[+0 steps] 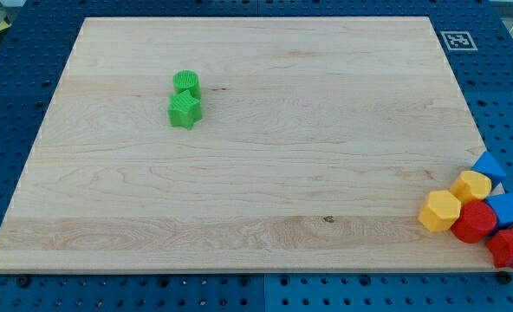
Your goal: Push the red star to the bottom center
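Observation:
A red block that looks like the star (pixel 512 247) sits at the view's bottom right corner, on the wooden board (pixel 256 173) and partly cut off by the frame. A second red block (pixel 474 223), rounder in shape, touches it on its upper left. My tip and the rod do not show in the camera view.
Packed around the red blocks are a yellow hexagon (pixel 439 211), a second yellow block (pixel 471 185), a blue block (pixel 489 165) and a blue cube (pixel 508 208). A green cylinder (pixel 186 83) and a green star (pixel 185 110) touch each other at the board's upper left.

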You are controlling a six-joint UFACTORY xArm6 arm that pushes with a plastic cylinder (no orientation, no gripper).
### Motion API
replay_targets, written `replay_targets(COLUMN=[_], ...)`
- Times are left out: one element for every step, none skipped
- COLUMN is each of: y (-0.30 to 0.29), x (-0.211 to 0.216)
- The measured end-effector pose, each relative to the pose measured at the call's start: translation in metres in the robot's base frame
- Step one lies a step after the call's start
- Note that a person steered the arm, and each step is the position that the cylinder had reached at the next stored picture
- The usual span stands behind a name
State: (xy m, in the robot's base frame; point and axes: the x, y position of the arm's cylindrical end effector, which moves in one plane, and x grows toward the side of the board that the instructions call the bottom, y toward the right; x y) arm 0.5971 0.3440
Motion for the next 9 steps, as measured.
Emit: replay_targets(y=[-0.003, -0.006, -0.022, -0.036, -0.050, -0.074, -0.092, -0.121, -0.149], x=[0.019, 0.016, 0.019, 0.018, 0.021, 0.020, 0.022, 0.022, 0.022])
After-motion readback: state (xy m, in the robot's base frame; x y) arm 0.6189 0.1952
